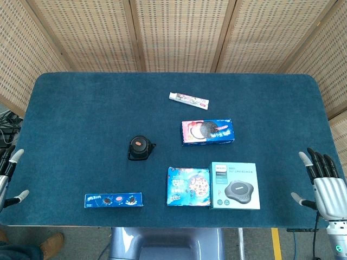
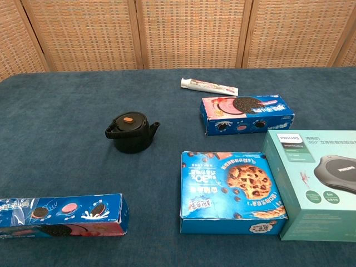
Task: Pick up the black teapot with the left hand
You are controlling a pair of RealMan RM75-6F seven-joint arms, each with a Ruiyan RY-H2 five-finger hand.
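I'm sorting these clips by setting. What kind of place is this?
Probably a lab or demo station, not a home: a blue-covered table with woven screens behind it, set out with a teapot, a toothpaste tube and boxed goods like a Philips box.

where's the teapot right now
The teapot sits upright near the table's middle, left of the cookie boxes, spout toward them, untouched, far from the left hand.
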